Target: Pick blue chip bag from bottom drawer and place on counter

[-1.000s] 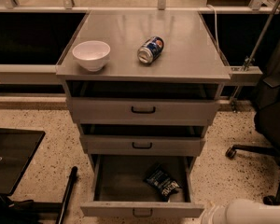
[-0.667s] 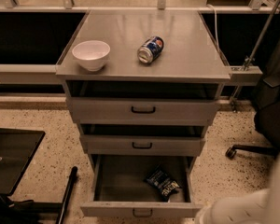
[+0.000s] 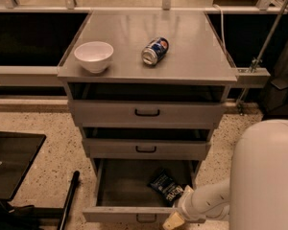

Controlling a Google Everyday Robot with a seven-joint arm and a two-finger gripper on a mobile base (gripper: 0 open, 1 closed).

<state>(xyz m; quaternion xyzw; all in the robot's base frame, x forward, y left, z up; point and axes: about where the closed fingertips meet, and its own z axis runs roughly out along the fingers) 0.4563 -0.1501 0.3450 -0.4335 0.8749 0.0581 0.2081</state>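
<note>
Blue chip bag [image 3: 164, 186] lies on the floor of the bottom drawer [image 3: 122, 186], which stands pulled out, in the right half and closer to the front edge than to the back. Its long axis runs on a slant, from the middle of the drawer toward the front right corner, and the end nearest that corner is partly hidden by the white arm [image 3: 209, 201].

The gripper [image 3: 174, 220] hangs at the front edge of the drawer, near the front right corner and just to the right of the small handle [image 3: 145, 219]. From the gripper the bag lies further in, toward the back of the drawer and a little to the left. They look near each other but apart, with no hold on the bag. The gripper is released.

As a judgement, the coming move calls for a short reach back over the front edge and down to the bag. Closing across the bag's short side would mean turning to meet the slant.

The counter [image 3: 192, 56] carries a white bowl [image 3: 93, 55] near its front left corner and a soda can [image 3: 155, 50] on its side near the middle. Its right half looks the likely place for the bag.
</note>
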